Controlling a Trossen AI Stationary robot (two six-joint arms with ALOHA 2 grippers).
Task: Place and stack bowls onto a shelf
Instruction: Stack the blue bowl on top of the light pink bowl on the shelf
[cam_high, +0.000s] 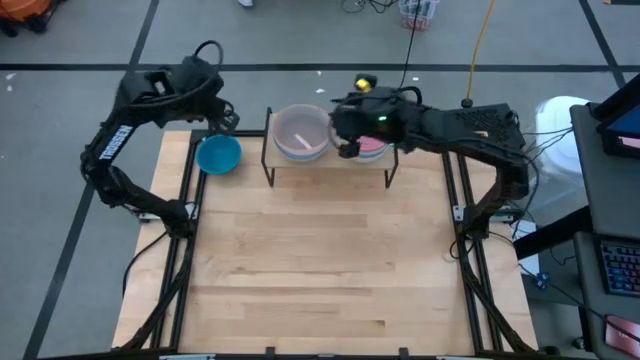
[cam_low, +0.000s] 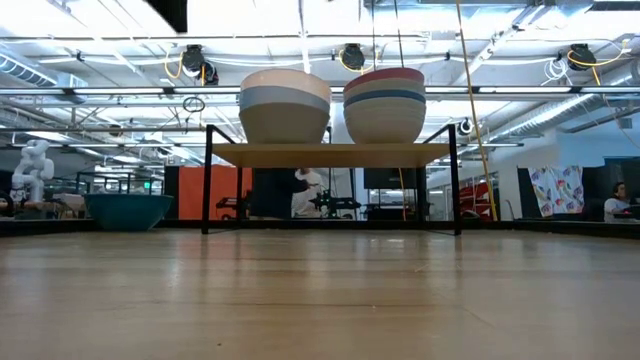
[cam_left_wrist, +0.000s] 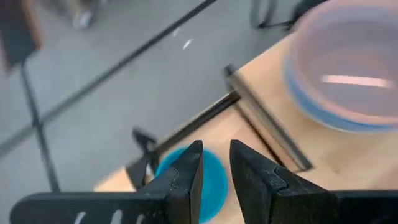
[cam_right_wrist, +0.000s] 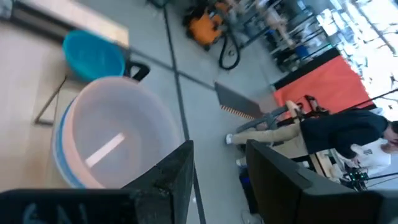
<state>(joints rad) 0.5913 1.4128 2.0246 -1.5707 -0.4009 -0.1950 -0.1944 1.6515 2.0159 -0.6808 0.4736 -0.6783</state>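
The right gripper, jaws parted and empty, is hovering between two bowl stacks sitting on the shelf, while the left gripper, slightly parted, is hanging well above the blue bowl resting on the table.

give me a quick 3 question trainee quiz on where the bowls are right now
1. True or false: one blue bowl sits on the table, not on the shelf.
2. How many stacks of bowls stand on the shelf? A) one B) two C) three
3. Fill in: the right gripper hangs over the shelf with its jaws ____.

Key: 1 true. 2 B: a left stack and a right stack. 3 open.
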